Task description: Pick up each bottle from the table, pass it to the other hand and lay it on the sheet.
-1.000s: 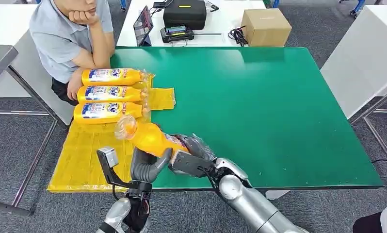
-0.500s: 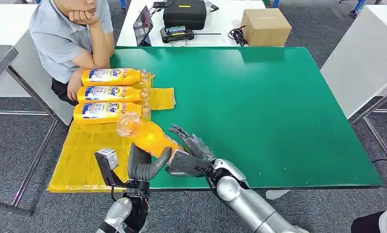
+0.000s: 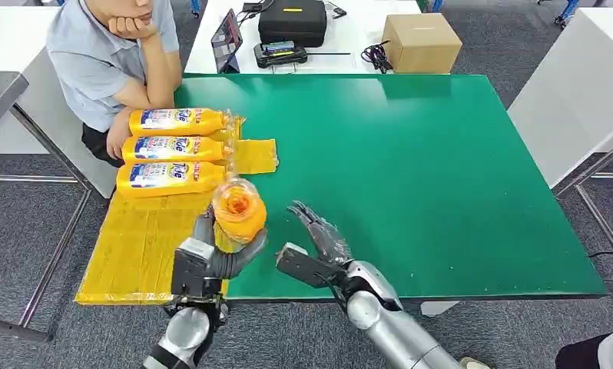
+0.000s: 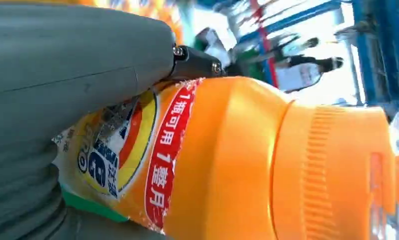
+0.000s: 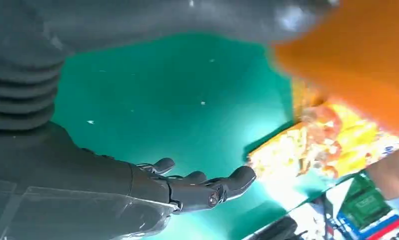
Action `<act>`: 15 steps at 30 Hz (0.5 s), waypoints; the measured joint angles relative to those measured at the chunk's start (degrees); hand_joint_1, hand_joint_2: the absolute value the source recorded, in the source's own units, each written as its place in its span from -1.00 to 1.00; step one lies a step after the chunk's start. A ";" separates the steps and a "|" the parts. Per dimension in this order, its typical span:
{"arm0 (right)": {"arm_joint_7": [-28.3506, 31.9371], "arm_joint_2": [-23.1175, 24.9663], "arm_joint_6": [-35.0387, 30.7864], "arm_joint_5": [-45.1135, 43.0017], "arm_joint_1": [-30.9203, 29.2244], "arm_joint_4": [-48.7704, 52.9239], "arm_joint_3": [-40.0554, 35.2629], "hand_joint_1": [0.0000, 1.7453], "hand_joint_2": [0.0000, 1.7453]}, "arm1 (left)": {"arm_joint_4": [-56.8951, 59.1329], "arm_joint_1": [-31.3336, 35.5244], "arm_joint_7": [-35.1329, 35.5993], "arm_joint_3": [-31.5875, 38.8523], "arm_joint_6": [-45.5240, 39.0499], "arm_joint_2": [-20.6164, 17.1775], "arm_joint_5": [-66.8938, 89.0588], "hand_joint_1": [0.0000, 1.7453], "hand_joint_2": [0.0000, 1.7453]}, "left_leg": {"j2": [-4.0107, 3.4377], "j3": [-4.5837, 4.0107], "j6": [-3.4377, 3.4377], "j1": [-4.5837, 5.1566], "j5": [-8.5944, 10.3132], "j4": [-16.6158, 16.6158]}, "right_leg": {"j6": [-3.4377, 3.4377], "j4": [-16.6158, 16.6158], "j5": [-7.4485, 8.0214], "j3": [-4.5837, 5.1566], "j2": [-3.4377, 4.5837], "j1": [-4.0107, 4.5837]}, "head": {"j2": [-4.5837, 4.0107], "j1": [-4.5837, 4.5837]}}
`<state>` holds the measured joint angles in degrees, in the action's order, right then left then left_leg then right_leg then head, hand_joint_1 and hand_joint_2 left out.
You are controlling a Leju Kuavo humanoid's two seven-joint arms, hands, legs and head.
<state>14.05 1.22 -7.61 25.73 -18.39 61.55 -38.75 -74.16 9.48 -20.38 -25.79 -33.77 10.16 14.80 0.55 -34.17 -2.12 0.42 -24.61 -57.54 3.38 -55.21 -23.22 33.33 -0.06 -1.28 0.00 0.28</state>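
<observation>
**Holding one bottle above the sheet's edge**

Gripping an orange bottle (image 3: 239, 211), our left hand (image 3: 211, 257) has its thumb and fingers wrapped round the labelled body, and the bottle's cap end points up toward us so that in the head view we look nearly straight at its clear-wrapped end. It hangs over the near right part of the yellow sheet (image 3: 138, 246), close to where the sheet meets the green tabletop (image 3: 426, 177). In the left wrist view the bottle's ribbed orange cap (image 4: 332, 170) and its red and yellow label fill the space beside the grey thumb.

Our right hand (image 3: 319, 242) holds nothing. Its fingers are spread and straight, raised over the tabletop just beside the held bottle but apart from it. The right wrist view shows those dark fingers (image 5: 197, 187) stretched above the green surface, with a blurred orange shape at the far corner.

Three more bottles (image 3: 173, 146) lie side by side on the far part of the sheet, labels up. A person (image 3: 107, 58) sits at the far left corner, one forearm beside the bottles. Beyond the tabletop, a white table carries a cardboard box (image 3: 421, 42) and a black case (image 3: 292, 21).
</observation>
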 measured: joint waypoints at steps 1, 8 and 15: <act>0.02 0.15 0.02 0.37 0.36 -0.04 0.44 -1.00 -1.00 | 0.24 0.25 1.59 0.00 -0.61 -0.33 4.28 1.00 1.00 | -0.01 0.00 0.00 0.00 0.00 0.00 | 0.00 0.00 0.00 0.00 0.01 0.00 | 0.00 0.00; 0.53 1.14 1.97 2.23 2.24 -0.04 3.63 -1.00 -1.00 | 3.94 2.79 16.09 0.53 -1.61 -2.64 39.03 1.00 1.00 | -0.03 0.00 0.00 0.00 0.01 0.00 | 0.00 -0.01 0.00 0.00 0.02 0.00 | 0.00 0.00; 0.87 1.92 3.21 2.84 3.56 0.76 5.81 -1.00 -1.00 | 7.19 5.70 25.44 2.16 5.08 -4.74 55.07 1.00 1.00 | -0.02 -0.01 0.00 -0.02 0.01 0.00 | 0.00 -0.01 0.00 0.02 0.01 0.01 | 0.00 -0.04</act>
<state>14.93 3.15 -4.40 28.57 -14.83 62.31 -32.94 -66.97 15.18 5.05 -23.63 -28.69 5.42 69.86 0.54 -34.18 -2.11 0.40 -24.60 -57.54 3.38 -55.22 -23.22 33.34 -0.05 -1.27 0.00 0.24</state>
